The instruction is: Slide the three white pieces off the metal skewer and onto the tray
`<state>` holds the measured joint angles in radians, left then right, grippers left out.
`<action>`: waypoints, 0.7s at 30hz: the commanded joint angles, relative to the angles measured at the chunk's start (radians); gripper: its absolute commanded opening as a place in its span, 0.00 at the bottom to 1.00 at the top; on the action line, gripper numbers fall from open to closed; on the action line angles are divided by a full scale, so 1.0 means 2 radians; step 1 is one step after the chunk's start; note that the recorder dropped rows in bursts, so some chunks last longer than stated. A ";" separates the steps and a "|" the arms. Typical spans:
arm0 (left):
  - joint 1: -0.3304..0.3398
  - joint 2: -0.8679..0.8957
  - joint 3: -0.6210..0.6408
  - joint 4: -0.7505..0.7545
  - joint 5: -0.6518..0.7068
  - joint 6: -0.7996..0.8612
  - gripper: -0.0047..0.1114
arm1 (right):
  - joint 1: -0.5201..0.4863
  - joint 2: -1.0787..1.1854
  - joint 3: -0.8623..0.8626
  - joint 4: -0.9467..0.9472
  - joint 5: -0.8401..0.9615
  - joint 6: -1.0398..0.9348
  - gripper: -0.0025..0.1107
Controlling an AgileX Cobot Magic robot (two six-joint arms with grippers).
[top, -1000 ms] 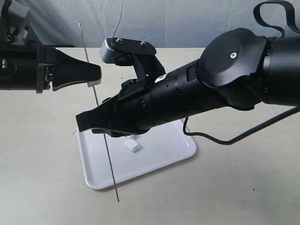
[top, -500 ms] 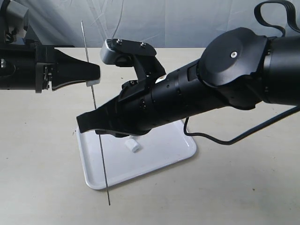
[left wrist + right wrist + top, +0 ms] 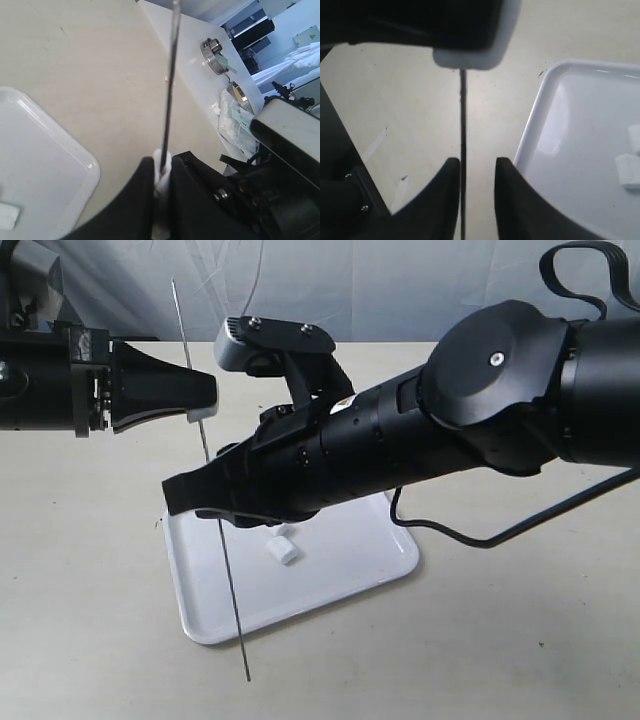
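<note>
The thin metal skewer (image 3: 215, 505) stands nearly upright over the tray's left edge. My left gripper (image 3: 207, 400) is shut on a white piece (image 3: 162, 170) threaded on the skewer (image 3: 170, 85); that piece (image 3: 470, 59) shows squeezed between its jaws. Lower on the rod, my right gripper (image 3: 476, 162) is open, and the skewer (image 3: 463, 125) runs between its fingers, close to one of them. The glossy white tray (image 3: 340, 560) lies on the table below, with two white pieces (image 3: 283, 551) showing on it. In the right wrist view, two white pieces (image 3: 629, 171) lie on the tray (image 3: 570, 150).
The right arm's bulky black body (image 3: 480, 410) crosses above the tray and hides its far edge. A black cable (image 3: 470, 538) hangs from the right arm above the beige table to the tray's right. A grey cloth backdrop stands behind the table.
The skewer's lower tip swung left, then back to the right. The right gripper has barely moved along the rod. The left gripper keeps its hold.
</note>
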<state>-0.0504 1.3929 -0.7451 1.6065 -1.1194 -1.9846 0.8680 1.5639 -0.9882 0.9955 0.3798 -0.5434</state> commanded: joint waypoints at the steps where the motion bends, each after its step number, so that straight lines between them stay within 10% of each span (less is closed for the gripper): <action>1: 0.000 0.000 -0.003 -0.009 0.000 -0.002 0.04 | 0.000 0.000 -0.003 0.002 -0.006 -0.002 0.11; 21: 0.000 0.000 -0.003 -0.020 0.025 0.016 0.04 | 0.000 0.000 0.005 -0.004 0.016 -0.001 0.02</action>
<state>-0.0504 1.3929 -0.7451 1.6065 -1.1020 -1.9668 0.8705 1.5639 -0.9928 1.0014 0.3850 -0.5456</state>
